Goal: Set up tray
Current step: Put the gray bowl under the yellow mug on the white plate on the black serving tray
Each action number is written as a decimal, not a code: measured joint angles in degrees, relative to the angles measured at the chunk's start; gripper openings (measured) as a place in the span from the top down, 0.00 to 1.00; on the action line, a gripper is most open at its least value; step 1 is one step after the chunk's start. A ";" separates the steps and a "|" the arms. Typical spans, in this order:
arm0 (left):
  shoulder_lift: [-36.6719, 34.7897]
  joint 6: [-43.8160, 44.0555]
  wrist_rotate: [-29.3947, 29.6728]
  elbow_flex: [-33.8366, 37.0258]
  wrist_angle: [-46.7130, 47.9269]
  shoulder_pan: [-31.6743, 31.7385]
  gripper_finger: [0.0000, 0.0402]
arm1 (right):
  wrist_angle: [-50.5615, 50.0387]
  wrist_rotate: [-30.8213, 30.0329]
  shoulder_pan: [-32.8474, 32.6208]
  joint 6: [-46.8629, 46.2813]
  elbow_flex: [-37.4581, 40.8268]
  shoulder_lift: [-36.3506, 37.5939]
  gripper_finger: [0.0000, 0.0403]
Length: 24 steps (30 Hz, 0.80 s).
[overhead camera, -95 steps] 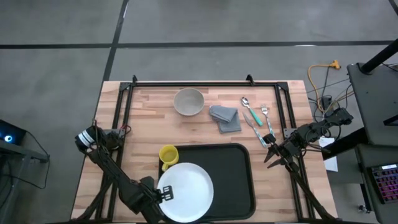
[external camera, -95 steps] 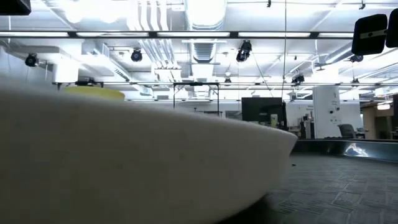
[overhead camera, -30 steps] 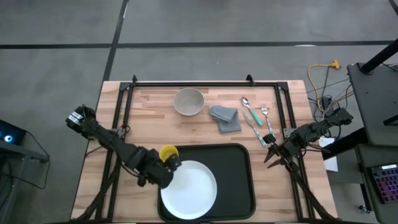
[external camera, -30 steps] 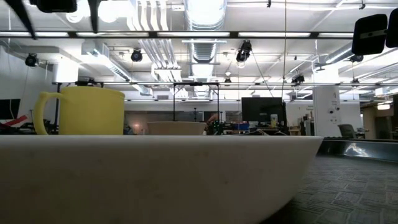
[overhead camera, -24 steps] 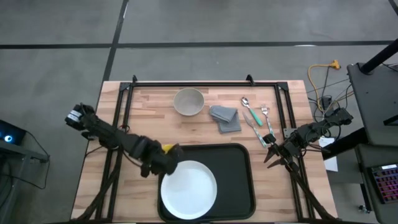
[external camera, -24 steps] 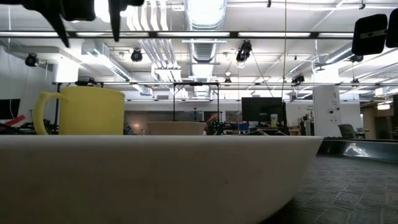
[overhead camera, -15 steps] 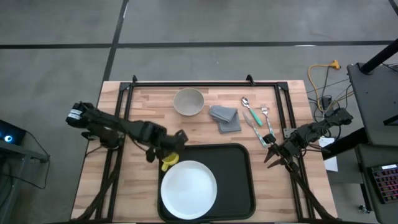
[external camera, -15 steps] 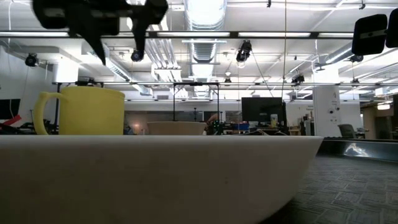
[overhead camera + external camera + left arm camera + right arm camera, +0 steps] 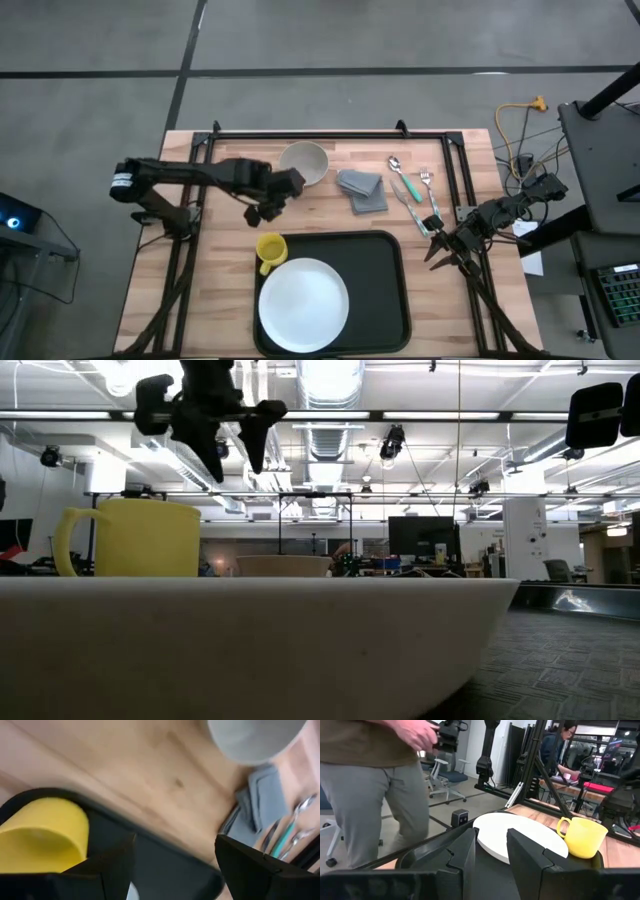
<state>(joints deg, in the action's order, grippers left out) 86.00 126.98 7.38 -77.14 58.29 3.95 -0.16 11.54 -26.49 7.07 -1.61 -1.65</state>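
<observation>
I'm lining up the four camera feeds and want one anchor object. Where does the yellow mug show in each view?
High view: yellow mug at the black tray's far-left corner, beside the white plate.
Low view: mug at left, behind the plate's rim.
Left wrist view: mug at lower left.
Right wrist view: mug at right, beside the plate.
Shared landmark: the white plate.

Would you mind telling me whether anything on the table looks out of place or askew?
Slightly: the napkin lies folded a little askew, and the cutlery is loosely angled. Nothing looks spilled or damaged.
</observation>
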 joint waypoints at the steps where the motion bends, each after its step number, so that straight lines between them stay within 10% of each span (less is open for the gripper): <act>1: 0.00 -0.02 -0.02 0.02 0.08 0.97 0.38 | -0.02 -0.01 -0.01 0.00 0.02 0.00 0.75; 24: 5.52 -12.56 -1.95 0.35 0.59 16.65 0.38 | 0.00 0.00 -0.01 0.00 0.00 0.00 0.75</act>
<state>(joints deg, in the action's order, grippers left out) 91.51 114.42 5.42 -76.79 58.88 20.60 -0.16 11.54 -26.50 7.07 -1.61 -1.65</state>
